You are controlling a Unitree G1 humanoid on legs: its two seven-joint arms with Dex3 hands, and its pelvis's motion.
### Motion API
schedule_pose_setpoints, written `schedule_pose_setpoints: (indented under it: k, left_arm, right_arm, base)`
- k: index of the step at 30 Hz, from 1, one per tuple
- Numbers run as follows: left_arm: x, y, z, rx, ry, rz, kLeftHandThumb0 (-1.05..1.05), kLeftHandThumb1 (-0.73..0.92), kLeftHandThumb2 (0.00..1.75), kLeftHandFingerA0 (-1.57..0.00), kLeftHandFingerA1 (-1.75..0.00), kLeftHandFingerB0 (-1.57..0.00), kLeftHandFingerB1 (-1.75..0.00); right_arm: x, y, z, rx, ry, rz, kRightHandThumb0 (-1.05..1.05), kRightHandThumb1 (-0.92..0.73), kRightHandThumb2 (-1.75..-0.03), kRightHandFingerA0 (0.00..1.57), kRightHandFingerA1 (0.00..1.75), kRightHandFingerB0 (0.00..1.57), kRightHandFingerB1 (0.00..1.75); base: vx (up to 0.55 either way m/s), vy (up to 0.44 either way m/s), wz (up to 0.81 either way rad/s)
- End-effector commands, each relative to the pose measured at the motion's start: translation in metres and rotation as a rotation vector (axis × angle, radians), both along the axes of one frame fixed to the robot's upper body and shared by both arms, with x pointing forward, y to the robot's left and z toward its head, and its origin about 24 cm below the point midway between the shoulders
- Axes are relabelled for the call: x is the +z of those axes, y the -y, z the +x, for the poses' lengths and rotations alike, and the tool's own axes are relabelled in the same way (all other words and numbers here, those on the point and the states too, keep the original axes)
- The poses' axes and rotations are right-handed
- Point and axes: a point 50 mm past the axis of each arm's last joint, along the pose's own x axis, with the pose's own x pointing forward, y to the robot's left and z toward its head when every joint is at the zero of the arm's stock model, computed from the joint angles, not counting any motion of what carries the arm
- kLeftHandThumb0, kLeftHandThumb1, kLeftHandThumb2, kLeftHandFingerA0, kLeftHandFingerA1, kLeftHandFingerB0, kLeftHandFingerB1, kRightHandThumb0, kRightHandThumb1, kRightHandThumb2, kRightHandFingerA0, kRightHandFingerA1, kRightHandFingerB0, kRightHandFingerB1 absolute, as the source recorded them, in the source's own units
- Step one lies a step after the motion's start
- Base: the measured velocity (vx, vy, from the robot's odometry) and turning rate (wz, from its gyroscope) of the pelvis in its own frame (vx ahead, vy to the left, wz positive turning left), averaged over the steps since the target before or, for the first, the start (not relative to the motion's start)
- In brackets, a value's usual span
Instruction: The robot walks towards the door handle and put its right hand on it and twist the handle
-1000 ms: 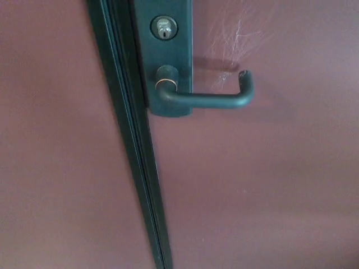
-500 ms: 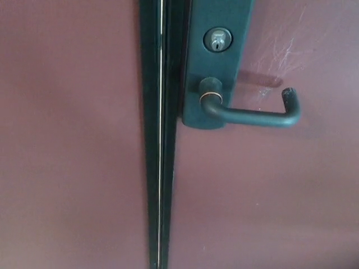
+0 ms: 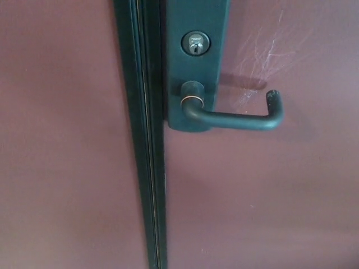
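A dark lever door handle (image 3: 235,119) juts out from a dark backplate (image 3: 196,61) on a maroon door (image 3: 263,196). The lever runs level to the right and ends in a short bend toward the door. Above its hub sits a round keyhole cylinder (image 3: 195,43). Neither of my hands shows in the head view.
A dark vertical seam strip (image 3: 145,168) runs from top to bottom just left of the backplate. Left of it lies another maroon panel (image 3: 61,145). Pale scratches (image 3: 263,56) mark the door above the lever.
The whole picture has shifted with the camera: first right and tilting upright, then back left by a little. The handle itself stays level, and no hand has come into view.
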Motion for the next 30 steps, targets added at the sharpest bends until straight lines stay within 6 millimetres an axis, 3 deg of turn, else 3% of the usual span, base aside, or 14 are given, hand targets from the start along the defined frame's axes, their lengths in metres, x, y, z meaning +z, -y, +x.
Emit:
schedule_pose_setpoints:
  k: [1,9,10,12,14,17,20,22,25,29,30]
  left_arm:
    - [0.0,0.0,0.003,-0.03,-0.022,0.0,-0.15,0.4,0.75,-0.54,-0.88,-0.53,-0.74]
    - [0.0,0.0,-0.001,-0.038,-0.027,0.002,-0.16,0.4,0.75,-0.54,-0.88,-0.52,-0.73]
    - [0.001,-0.002,0.002,-0.036,-0.024,0.003,-0.16,0.4,0.75,-0.55,-0.89,-0.53,-0.74]
    - [0.001,-0.001,0.002,-0.038,-0.021,0.002,-0.16,0.4,0.75,-0.55,-0.9,-0.53,-0.74]
    - [0.001,-0.001,0.002,-0.038,-0.021,0.002,-0.16,0.4,0.75,-0.55,-0.9,-0.53,-0.74]
    - [0.003,-0.005,0.002,-0.043,-0.025,0.01,-0.16,0.4,0.74,-0.56,-0.9,-0.53,-0.74]
    - [0.004,-0.006,0.003,-0.042,-0.024,0.012,-0.16,0.4,0.74,-0.56,-0.9,-0.53,-0.74]
    - [0.005,-0.007,0.005,-0.055,-0.023,0.016,-0.16,0.4,0.74,-0.57,-0.9,-0.53,-0.73]
    - [0.006,-0.009,0.005,-0.056,-0.018,0.015,-0.17,0.4,0.74,-0.57,-0.9,-0.53,-0.73]
    - [0.006,-0.009,0.005,-0.056,-0.018,0.015,-0.17,0.4,0.74,-0.57,-0.9,-0.53,-0.73]
    - [0.006,-0.009,0.008,-0.07,-0.021,0.018,-0.16,0.4,0.73,-0.59,-0.89,-0.53,-0.72]
  right_arm:
    - [-0.002,0.001,-0.003,-0.046,-0.023,0.017,-0.29,-0.56,-0.57,0.65,0.49,0.44,0.39]
    - [-0.001,0.004,-0.005,-0.08,-0.023,0.017,-0.29,-0.57,-0.56,0.64,0.49,0.45,0.39]
    - [0.008,0.016,0.013,-0.203,0.094,0.041,-0.34,-0.5,-0.67,0.51,0.53,0.41,0.46]
    - [0.018,0.024,0.031,-0.298,0.239,0.063,-0.36,-0.49,-0.68,0.52,0.55,0.39,0.47]
    - [0.019,0.024,0.031,-0.301,0.242,0.066,-0.36,-0.49,-0.68,0.52,0.55,0.39,0.47]
    - [0.046,0.031,0.053,-0.31,0.537,0.114,-0.38,-0.49,-0.7,0.52,0.58,0.38,0.48]
    - [0.052,0.031,0.054,-0.3,0.569,0.119,-0.38,-0.49,-0.7,0.52,0.58,0.38,0.48]
    - [0.094,0.045,0.055,-0.196,0.726,0.037,-0.42,-0.48,-0.72,0.5,0.57,0.39,0.48]
    - [0.134,0.053,0.055,-0.139,0.854,-0.008,-0.42,-0.49,-0.72,0.5,0.57,0.39,0.49]
    - [0.138,0.051,0.054,-0.14,0.852,-0.005,-0.42,-0.49,-0.72,0.5,0.57,0.39,0.49]
    - [0.184,0.054,0.058,-0.098,1.034,-0.031,-0.39,-0.54,-0.55,0.59,0.6,0.46,0.48]
  base:
    - [0.0,0.0,0.0]
    - [0.0,0.0,0.0]
    - [0.0,0.0,0.0]
    - [0.0,0.0,0.0]
    - [0.0,0.0,0.0]
    - [0.0,0.0,0.0]
    - [0.0,0.0,0.0]
    - [0.0,0.0,0.0]
    - [0.0,0.0,0.0]
    - [0.0,0.0,0.0]
    - [0.0,0.0,0.0]
